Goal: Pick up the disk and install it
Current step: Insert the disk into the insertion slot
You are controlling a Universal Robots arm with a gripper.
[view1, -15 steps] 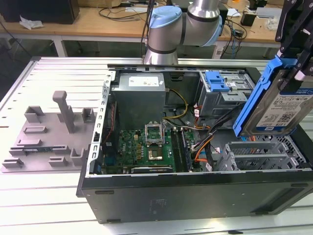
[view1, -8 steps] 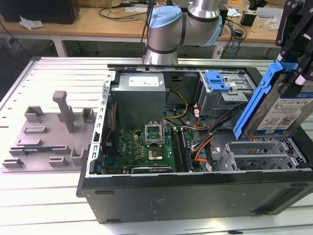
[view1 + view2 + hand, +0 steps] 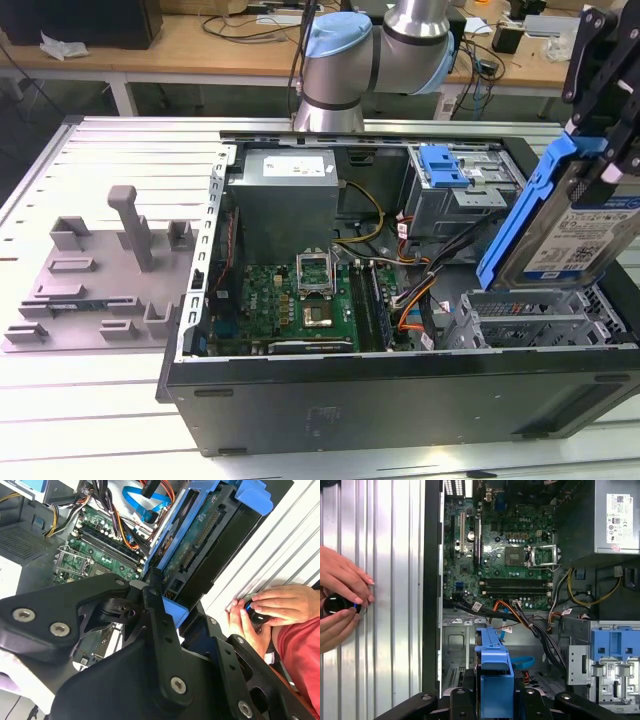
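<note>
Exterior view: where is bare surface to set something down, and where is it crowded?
Free: the ribbed grey metal table beyond the grey plastic fixture plate, and its near strip before the open black computer case. Crowded: inside the case, where the black gripper holds the silver disk in a blue carrier over the metal drive cage.

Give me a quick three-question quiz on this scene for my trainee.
1. True or false: the black gripper is shut on the silver rectangular hard disk in its blue plastic carrier.
2. The disk is: A lying on the motherboard; B held tilted over the grey metal drive cage; C seated inside that cage.
3. What touches the small black knob on the ribbed metal table?
Key: 1 true; 2 B; 3 a person's hands.
</note>
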